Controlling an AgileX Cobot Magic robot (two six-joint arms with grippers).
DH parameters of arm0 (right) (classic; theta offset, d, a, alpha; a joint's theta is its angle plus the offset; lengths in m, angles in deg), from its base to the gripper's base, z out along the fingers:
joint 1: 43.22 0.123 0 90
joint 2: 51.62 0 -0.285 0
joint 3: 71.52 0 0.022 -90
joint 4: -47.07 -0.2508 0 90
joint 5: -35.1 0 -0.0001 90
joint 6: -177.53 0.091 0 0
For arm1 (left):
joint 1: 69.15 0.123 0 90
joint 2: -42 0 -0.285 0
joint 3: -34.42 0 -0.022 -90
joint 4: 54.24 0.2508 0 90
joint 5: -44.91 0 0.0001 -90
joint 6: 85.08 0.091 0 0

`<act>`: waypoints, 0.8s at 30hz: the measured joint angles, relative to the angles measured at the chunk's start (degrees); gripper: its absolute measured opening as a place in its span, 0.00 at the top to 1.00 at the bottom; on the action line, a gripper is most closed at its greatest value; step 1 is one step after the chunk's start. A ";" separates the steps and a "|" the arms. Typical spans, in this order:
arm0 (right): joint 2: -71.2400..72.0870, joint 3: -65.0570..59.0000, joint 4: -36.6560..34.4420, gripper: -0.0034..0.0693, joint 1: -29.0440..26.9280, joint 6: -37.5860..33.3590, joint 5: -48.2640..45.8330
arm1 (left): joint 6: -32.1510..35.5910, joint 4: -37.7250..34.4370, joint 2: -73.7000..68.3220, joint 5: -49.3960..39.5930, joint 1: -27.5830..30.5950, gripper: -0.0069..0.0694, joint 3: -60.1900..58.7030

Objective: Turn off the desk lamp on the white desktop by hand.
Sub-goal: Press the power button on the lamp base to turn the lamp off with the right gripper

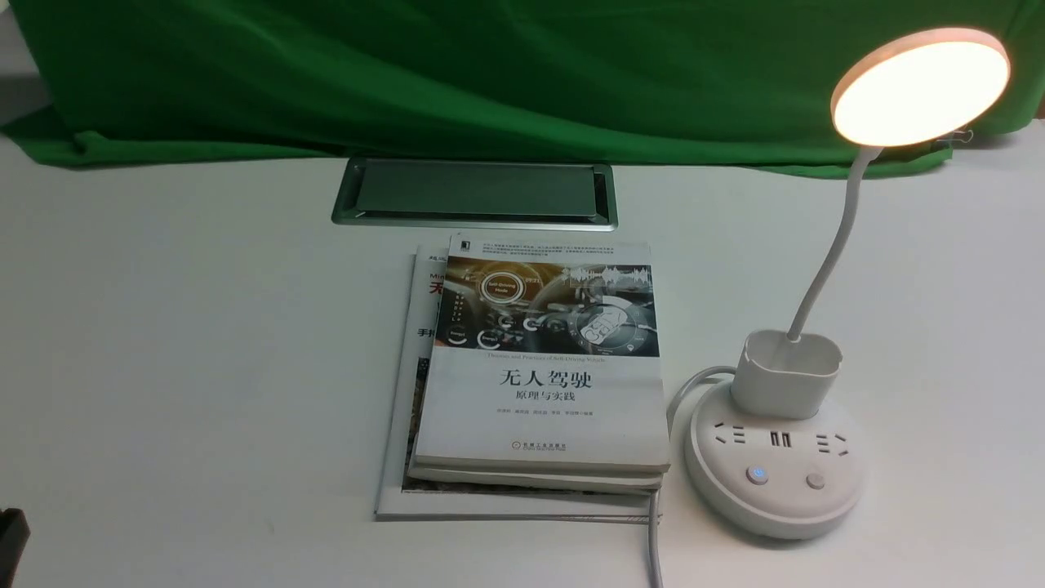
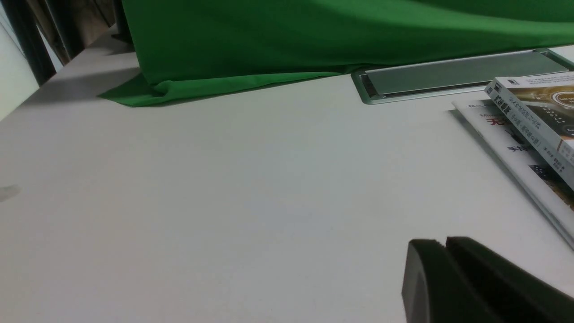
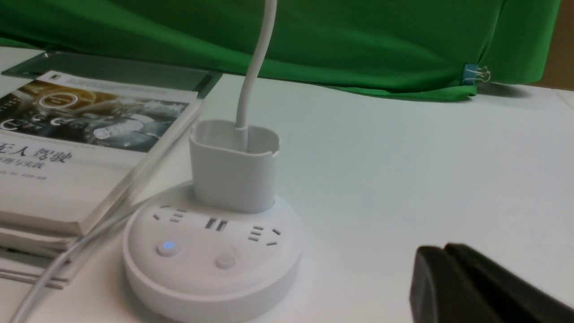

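- My right pincer [image 3: 445,252] is clenched, its black tips together with nothing seen between them, touching neither button.
- My left pincer [image 2: 446,244] is closed up too, over the white desktop [image 2: 224,188], well apart from the lamp with the books between.
- Just beyond the right pincer's tips, apart from them, stands the desk lamp [image 3: 210,291] on its round socket base. One button [image 3: 168,248] glows blue with a power mark; the other [image 3: 225,260] is unlit. I read no maker's name on it.
- Farther from the right pincer than the base, and to the left pincer's right, lies the top book [image 1: 547,425]: "无人驾驶 原理与实践", small English "Theories and Practices of Self-Driving Vehicles", "Self-Driving Mode" in a dial, and China Machine Press, 机械工业出版社, at the foot. The publication underneath [image 1: 396,457] shows only "Min", "无" and "手持"-like bits.
- High beyond both pincers, the disc head [image 1: 922,90] shines warm white, so the job isn't done. I judge everything remains: reach over, press a button, probably the blue one, check the light dies, back off. A sideways push could slide the base.
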 joint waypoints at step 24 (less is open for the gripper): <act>-0.31 0.81 -7.51 0.87 0.00 34.30 12.81 | -0.02 0.00 0.00 0.00 0.00 0.88 0.00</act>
